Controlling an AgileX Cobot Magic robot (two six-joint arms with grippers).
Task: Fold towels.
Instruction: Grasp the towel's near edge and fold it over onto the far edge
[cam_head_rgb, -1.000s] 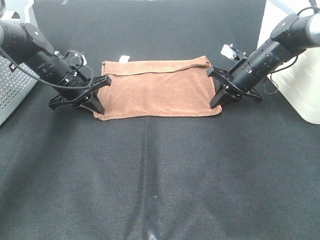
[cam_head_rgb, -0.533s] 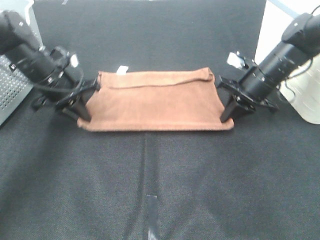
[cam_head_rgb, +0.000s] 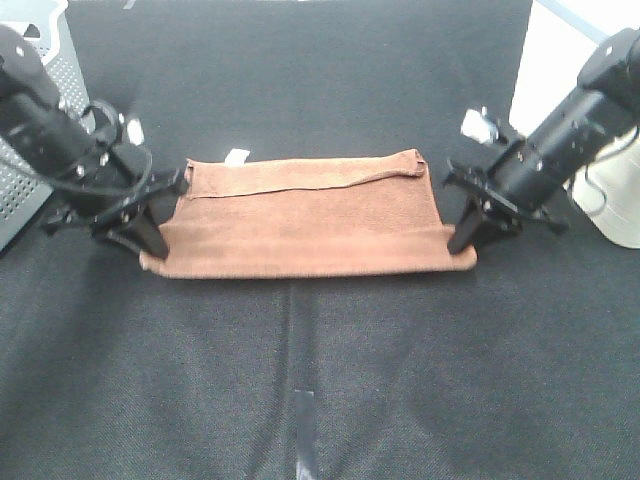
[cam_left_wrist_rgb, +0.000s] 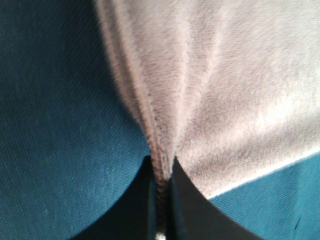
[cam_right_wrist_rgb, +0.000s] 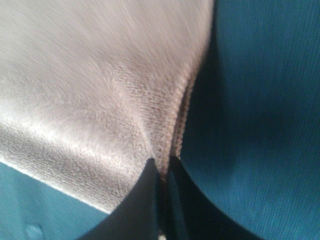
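The reddish-brown towel (cam_head_rgb: 305, 220) lies in the middle of the black table, folded once, with a small white tag (cam_head_rgb: 237, 155) at its far left corner. My left gripper (cam_head_rgb: 152, 242) is shut on the towel's near left corner and my right gripper (cam_head_rgb: 462, 243) is shut on its near right corner. The near edge is stretched taut between them and lifted a little. In the left wrist view the hem (cam_left_wrist_rgb: 155, 150) is pinched between the black fingers (cam_left_wrist_rgb: 135, 210). The right wrist view shows the towel's edge (cam_right_wrist_rgb: 165, 145) clamped the same way.
A grey perforated bin (cam_head_rgb: 30, 170) stands at the left edge behind my left arm. A white container (cam_head_rgb: 610, 200) stands at the right edge by my right arm. A strip of tape (cam_head_rgb: 305, 430) marks the black cloth near the front.
Both grippers have moved apart and toward the front, pulling the towel's near corners outward. The near edge is now wider, taut and lifted, and the towel has shifted toward the front.
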